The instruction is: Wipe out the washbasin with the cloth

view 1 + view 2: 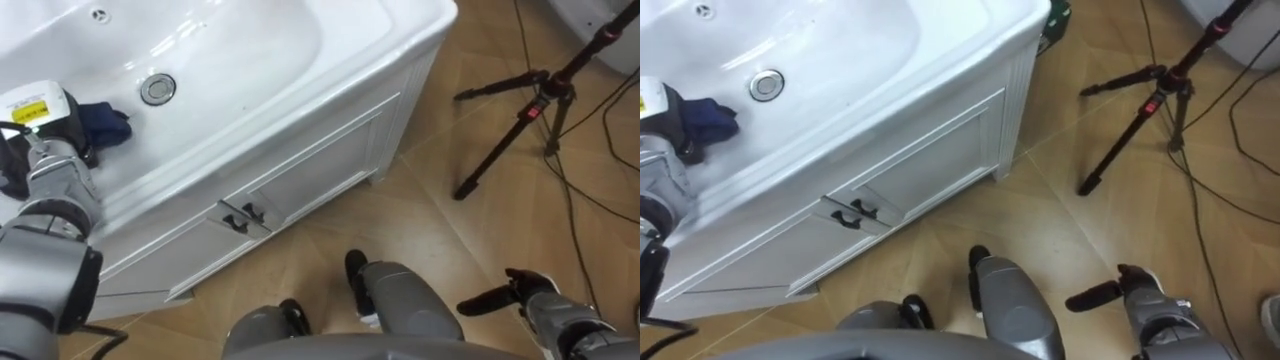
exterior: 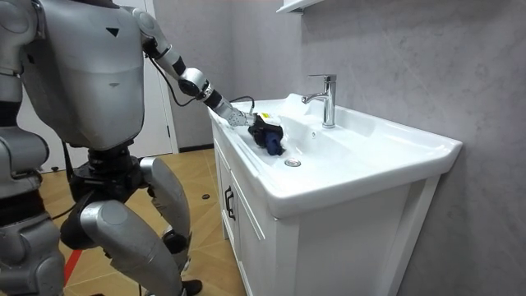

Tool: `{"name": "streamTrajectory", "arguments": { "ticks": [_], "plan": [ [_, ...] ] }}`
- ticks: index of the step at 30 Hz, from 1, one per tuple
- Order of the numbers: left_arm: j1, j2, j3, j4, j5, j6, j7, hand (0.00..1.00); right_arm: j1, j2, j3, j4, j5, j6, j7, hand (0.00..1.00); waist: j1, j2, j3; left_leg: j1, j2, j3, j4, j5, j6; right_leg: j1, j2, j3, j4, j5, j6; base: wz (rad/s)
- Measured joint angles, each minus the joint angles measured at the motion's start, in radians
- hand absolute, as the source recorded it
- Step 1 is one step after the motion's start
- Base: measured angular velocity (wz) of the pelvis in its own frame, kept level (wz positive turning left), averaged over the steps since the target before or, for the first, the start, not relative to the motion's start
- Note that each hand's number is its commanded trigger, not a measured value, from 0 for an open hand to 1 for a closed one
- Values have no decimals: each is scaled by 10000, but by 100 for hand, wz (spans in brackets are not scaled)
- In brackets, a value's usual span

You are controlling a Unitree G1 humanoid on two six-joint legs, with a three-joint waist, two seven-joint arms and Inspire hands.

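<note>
Left hand [image 1: 55, 118] is closed on a dark blue cloth [image 1: 106, 122] in the white basin [image 1: 250, 50], beside the drain [image 1: 157, 88]. Right hand [image 1: 525, 292] hangs low, fingers relaxed. In the room view, the cloth is held below the faucet [image 2: 325, 99]. Wiping is judged underway, with most of the bowl left.

Basin [image 1: 250, 60]: glossy white, smooth, ceramic-looking. Drain [image 1: 157, 88] & tap [image 2: 326, 99]: shiny polished metal. Cloth [image 1: 105, 122]: dk blue fabric, matt, soft. Cabinet [image 1: 310, 170]: smooth white painted fronts, slight sheen. Floor [image 1: 420, 230]: wood-look, semi-gloss. Wall [image 2: 411, 57]: grey, rough, matt. Tripod [image 1: 530, 110], far right: matt black.
</note>
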Motion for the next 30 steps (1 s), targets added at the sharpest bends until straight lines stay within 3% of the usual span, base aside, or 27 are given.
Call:
{"name": "streamTrajectory", "arguments": {
  "ticks": [3, 5, 9, 12, 15, 23, 30],
  "plan": [
    [421, -9, 270, -72, 37, -117, 96, 100, 155, -12, -170, 77, -50, -30, 6, 0, 191, 75, -52, 449, -32, -14, -283, 12, -7, 415, 68, 16, -229, 37, -1, -6],
    [902, -8, 343, -185, 103, -127, 97, 100, 436, -44, -362, 76, -37, -30, 5, 0, 218, 149, -155, 934, -72, -15, -579, 20, -25, 787, 50, -10, -239, -124, -4, 4],
    [1593, -59, 647, -719, 167, -247, 59, 100, 714, -49, -578, 42, -64, -30, 1, 0, 217, 203, -207, 1530, -143, -85, -1057, 133, -158, 1206, 12, -79, -247, -306, -87, 7],
    [1880, -306, 1119, -1047, 205, -250, -133, 100, 822, -39, -931, 180, -416, -110, 3, 0, 217, 240, -230, 2009, -173, -221, -1322, 190, -200, 1621, -17, -154, -278, -481, -161, 13],
    [2252, -483, 1125, -1364, 206, -250, -253, 100, 829, -55, -998, 276, -443, -113, 8, 0, 243, 345, -290, 2467, -172, -269, -1565, 215, -220, 2066, -13, -237, -441, -584, -159, 9],
    [3308, -791, 1414, -3085, 867, -245, -816, 100, 1387, -41, -1479, 158, -925, -111, 111, 0, 332, 464, -297, 3521, -244, -289, -2063, 284, -201, 3162, -99, -488, -804, -812, -24, 12],
    [3924, -915, 1497, -4219, 855, -227, -879, 100, 1865, -48, -1904, 71, -999, -108, 147, 0, 354, 616, -272, 3842, -314, -634, -2272, 296, -179, 3585, -134, -629, -940, -926, 47, 14]
  ]
}}
